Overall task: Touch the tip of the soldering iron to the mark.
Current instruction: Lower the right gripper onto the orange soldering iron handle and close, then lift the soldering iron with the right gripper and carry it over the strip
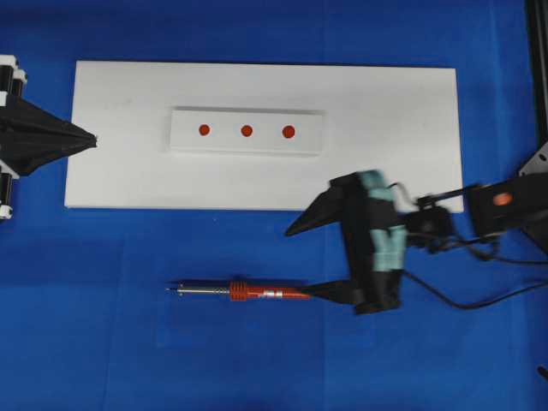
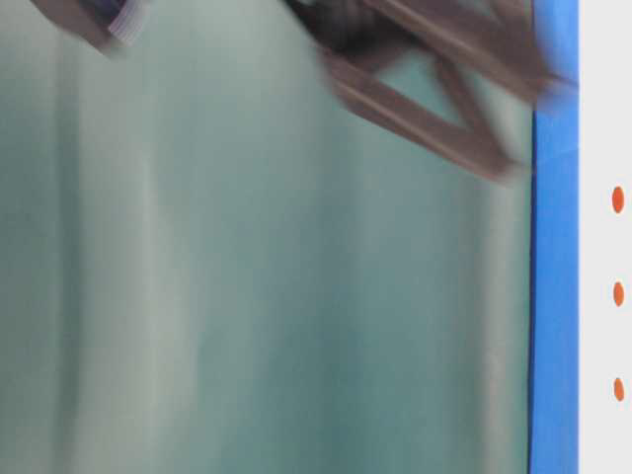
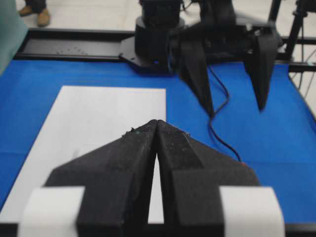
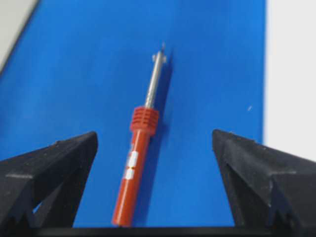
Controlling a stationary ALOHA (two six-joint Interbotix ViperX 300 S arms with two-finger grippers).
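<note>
Closest to the left wrist camera, the left gripper (image 3: 156, 123) shows its two black fingers pressed together with nothing between them, hovering at the short left edge of the white board (image 1: 257, 180). On that board rests a smaller white strip (image 1: 247, 131) carrying three red marks (image 1: 247, 131) in a row. Below the board, on the blue table (image 1: 128, 342), lies the soldering iron (image 1: 244, 292), flat, its silver tip pointing left and its orange-red handle toward the right. Over the handle end hangs the right gripper (image 1: 310, 259), its fingers (image 1: 308, 221) spread wide: one reaches near the board's lower edge, the other sits at the handle's end. From the right wrist view the iron lies between the parted fingers, not clamped.
</note>
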